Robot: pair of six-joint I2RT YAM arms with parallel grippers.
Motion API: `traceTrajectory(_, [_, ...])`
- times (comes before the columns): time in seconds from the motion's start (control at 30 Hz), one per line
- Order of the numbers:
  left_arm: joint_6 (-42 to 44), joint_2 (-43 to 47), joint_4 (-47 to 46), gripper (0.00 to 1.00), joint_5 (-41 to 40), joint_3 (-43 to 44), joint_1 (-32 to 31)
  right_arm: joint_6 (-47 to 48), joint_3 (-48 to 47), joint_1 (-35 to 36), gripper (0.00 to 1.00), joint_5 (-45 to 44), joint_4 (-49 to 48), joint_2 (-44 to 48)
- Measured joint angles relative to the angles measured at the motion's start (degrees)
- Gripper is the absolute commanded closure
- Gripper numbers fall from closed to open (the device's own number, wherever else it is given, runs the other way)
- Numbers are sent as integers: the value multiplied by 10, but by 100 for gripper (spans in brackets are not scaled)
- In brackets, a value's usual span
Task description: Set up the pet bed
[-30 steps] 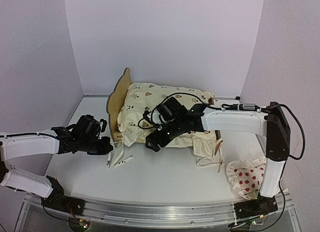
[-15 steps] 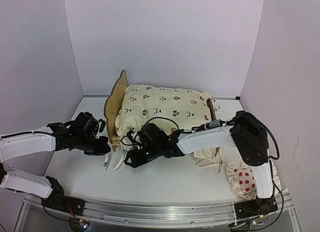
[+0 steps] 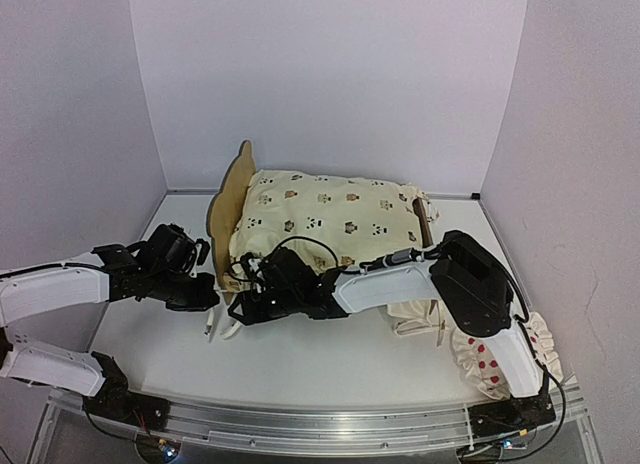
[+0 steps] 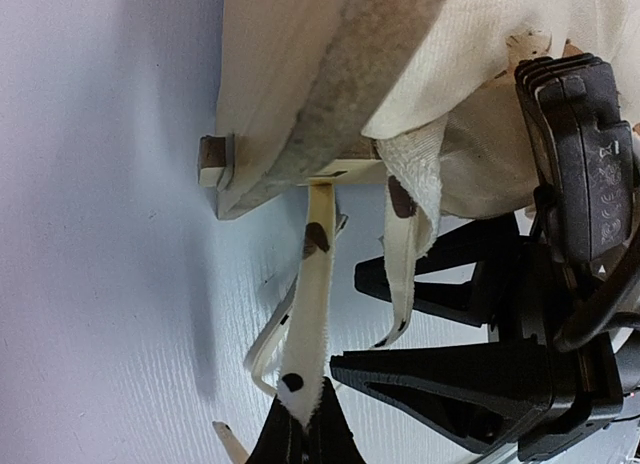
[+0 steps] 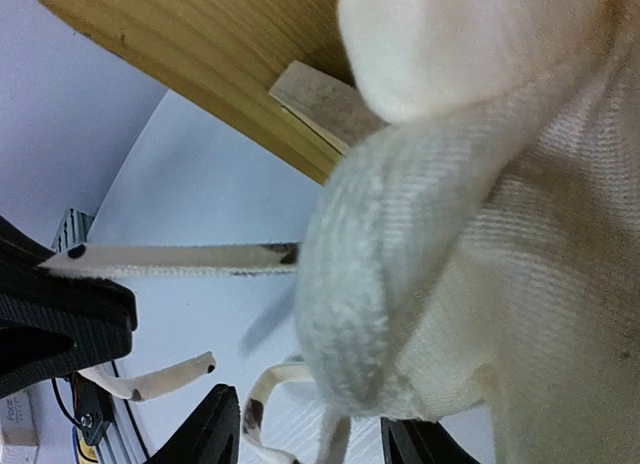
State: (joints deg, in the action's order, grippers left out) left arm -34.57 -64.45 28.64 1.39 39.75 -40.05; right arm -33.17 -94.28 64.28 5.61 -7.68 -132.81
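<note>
Nearest my bases, at the right of the table (image 3: 330,369), the dotted pillow (image 3: 487,362) lies partly hidden behind my right arm (image 3: 400,279). Further in, my left gripper (image 4: 303,421) is pinched tight on the end of a spotted cream tie (image 4: 313,314). The tie runs straight from my fingertips up to the near left corner of the bed (image 4: 270,74). Just beside it my right gripper (image 5: 312,436) has its jaws about half open. A bulge of the cover (image 5: 400,314) fills the view right in front of them, and a second tie (image 4: 405,274) dangles between the two fingers. From the blurred wrist view I think nothing is clamped there, though I cannot be sure whether the cloth touches a finger. At that same corner the bare greyish edge of the wooden headboard shows. The bed itself stands at the middle of the table towards the back wall, lengthwise left to right. The printed cover is draped over it and spills past the near rail. The scalloped headboard (image 3: 228,189) rises upright at its left end, beyond my left gripper.
</note>
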Motion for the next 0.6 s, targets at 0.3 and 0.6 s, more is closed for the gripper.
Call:
traceTrajectory(0.3, [0, 8, 0, 100, -5, 0, 0, -20, -20, 7, 98, 3, -3, -1])
traceTrajectory(0.6, [0, 10, 16, 100, -14, 6, 0, 8, 4, 8, 100, -52, 72, 55])
